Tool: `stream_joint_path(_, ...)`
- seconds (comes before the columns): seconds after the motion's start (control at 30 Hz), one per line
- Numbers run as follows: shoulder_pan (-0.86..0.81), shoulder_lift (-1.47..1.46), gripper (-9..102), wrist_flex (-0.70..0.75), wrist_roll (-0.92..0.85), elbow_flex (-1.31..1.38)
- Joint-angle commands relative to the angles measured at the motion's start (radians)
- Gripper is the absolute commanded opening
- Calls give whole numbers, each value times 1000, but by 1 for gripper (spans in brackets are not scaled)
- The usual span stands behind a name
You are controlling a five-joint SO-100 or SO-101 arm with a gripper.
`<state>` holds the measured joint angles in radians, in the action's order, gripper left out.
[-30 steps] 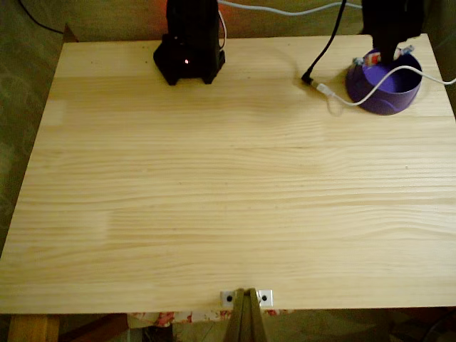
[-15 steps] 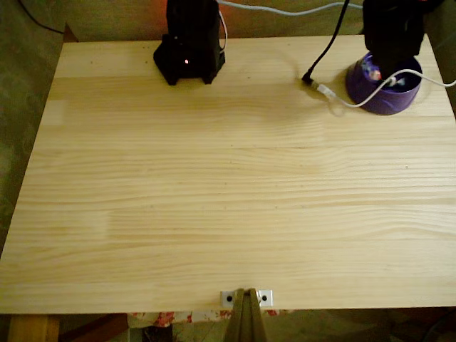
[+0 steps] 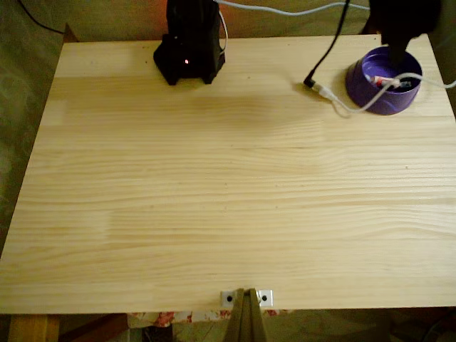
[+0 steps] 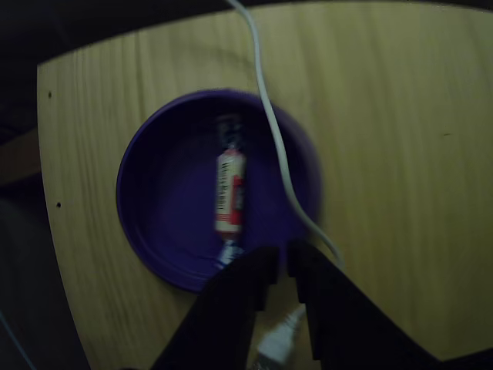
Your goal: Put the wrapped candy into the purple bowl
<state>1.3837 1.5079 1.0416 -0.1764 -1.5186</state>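
A: Start with the wooden table [image 3: 214, 192]. What sits on it?

B: The black arm base [image 3: 189, 50] at the far edge, and off to the right in the fixed view, the purple bowl [image 4: 154, 223] with a white cable [image 4: 277, 146] draped over its rim.

A: And the wrapped candy [image 4: 230, 193]?

B: Lying flat on the bowl's floor, free of the arm. The gripper [image 4: 279, 266] hangs just above the far rim, fingers [image 4: 246, 289] almost together with a thin gap, pinching nothing.

A: So how to finish well?

B: I'd lift straight up, clear of rim and cable, so nothing snags or tips the bowl
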Motion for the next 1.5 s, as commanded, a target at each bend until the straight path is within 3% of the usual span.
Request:
stream_joint_path(0.0, -67, 181, -2, 78, -18, 147)
stream_joint_path(0.17, -212, 284, -2, 285, -268, 193)
stream_joint_path(0.27, -353, 334, -2, 376, -311, 192)
stream_joint_path(0.73, -1057, 624, -2, 181, -456, -178)
stream_joint_path(0.83, -1206, 689, -2, 110, -391, -295)
stream_joint_path(1.03, -1408, 824, -2, 26, -69, -477)
stream_joint_path(1.47, -1574, 1301, -3, -184, 40, -1126)
